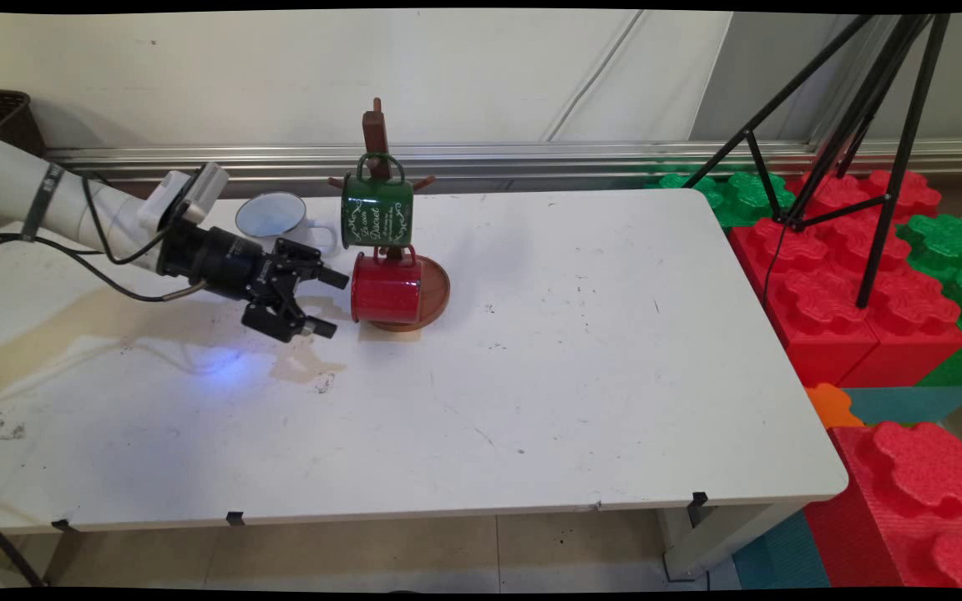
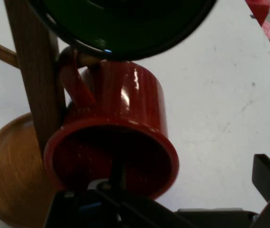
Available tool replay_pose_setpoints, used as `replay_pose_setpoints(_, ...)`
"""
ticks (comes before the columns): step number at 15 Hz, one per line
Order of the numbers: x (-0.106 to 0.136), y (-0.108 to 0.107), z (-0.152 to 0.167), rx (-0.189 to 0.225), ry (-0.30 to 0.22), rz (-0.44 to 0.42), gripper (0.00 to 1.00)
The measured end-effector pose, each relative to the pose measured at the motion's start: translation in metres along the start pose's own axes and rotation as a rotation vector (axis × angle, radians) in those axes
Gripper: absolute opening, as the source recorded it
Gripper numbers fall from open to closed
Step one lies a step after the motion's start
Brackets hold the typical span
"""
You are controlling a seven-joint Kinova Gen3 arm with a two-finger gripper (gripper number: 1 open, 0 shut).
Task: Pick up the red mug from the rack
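Observation:
A red mug [image 1: 387, 288] [image 2: 125, 109] hangs by its handle from a low peg of a wooden mug tree [image 1: 377, 133] [image 2: 35, 71], its open mouth turned toward my gripper. A green mug [image 1: 377, 211] [image 2: 120, 23] hangs on a peg just above it. My gripper [image 1: 333, 303] [image 2: 192, 190] is open, tilted downward just left of the red mug's rim and holding nothing. In the hand view one finger reaches the mug's mouth and the other finger [image 2: 268, 183] stands well outside the rim. A white mug [image 1: 276, 219] stands behind my hand.
The mug tree's round brown base [image 1: 439, 292] [image 2: 6, 175] rests on the white table [image 1: 581, 376]. Red and green foam blocks [image 1: 857, 275] and a black tripod [image 1: 882, 150] stand past the table's right edge. A dark basket [image 1: 1, 113] sits at the far left.

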Motion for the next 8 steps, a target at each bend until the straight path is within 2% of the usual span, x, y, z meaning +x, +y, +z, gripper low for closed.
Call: replay_pose_setpoints(8,-0.007,-0.007,0.022,0.028,0.080,-0.086,1.00)
